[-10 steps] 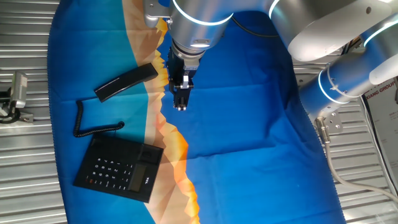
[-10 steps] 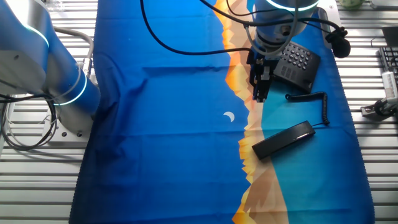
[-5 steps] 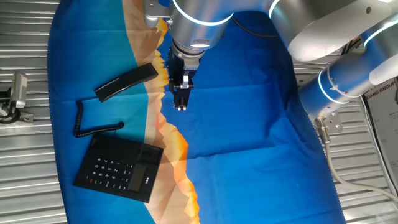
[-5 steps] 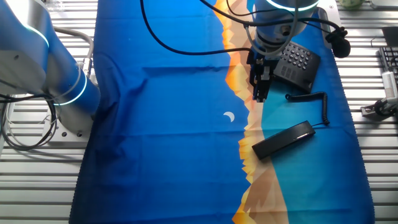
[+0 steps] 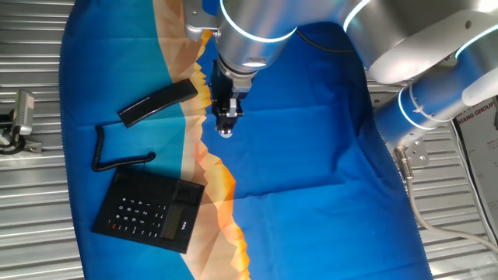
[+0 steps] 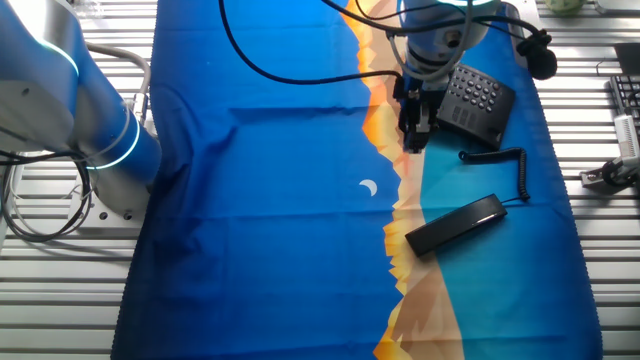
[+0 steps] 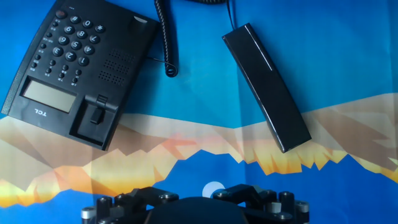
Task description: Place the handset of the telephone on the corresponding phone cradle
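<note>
Gripper (image 5: 225, 131) hangs above the cloth (image 5: 311, 155) at centre frame, holding nothing; whether its jaws are parted, I can't tell. The handset (image 5: 158, 103) lies off-cradle at upper left, coiled cord (image 5: 109, 152) trailing down to the telephone base (image 5: 148, 210), lower left.

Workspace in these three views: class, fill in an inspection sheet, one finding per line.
Surface: blue and orange cloth over a slatted metal table.
Job's things: handset lies off the telephone base; phone cradle empty.
Clutter: nothing seen.
Gripper: gripper above the cloth, touching nothing; open or shut unclear.
Cables: coiled cord between handset and base; black cable.
Surroundings: metal fixture beside the cloth.
</note>
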### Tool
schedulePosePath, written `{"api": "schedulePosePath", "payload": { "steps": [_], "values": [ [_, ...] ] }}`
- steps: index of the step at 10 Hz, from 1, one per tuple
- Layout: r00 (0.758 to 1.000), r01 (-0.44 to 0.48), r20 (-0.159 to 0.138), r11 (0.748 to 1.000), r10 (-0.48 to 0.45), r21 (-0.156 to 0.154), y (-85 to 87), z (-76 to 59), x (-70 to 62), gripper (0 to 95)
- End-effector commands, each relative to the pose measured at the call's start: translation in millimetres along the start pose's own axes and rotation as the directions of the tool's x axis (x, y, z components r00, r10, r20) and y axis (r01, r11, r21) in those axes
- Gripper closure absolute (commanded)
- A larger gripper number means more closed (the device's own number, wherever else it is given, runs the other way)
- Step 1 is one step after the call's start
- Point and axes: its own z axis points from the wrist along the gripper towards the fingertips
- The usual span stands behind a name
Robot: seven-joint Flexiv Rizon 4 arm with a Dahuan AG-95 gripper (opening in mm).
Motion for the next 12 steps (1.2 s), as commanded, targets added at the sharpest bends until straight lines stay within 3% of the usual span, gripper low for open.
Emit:
{"api": "schedulePosePath", "payload": {
  "steps": [1,12],
  "values": [
    [1.0,-0.001,0.001,1.0,0.001,-0.001,-0.2,1.1,-1.4,95.0],
    [1.0,0.006,0.001,1.0,-0.006,-0.005,-4.0,4.9,-2.8,95.0]
  ]
}}
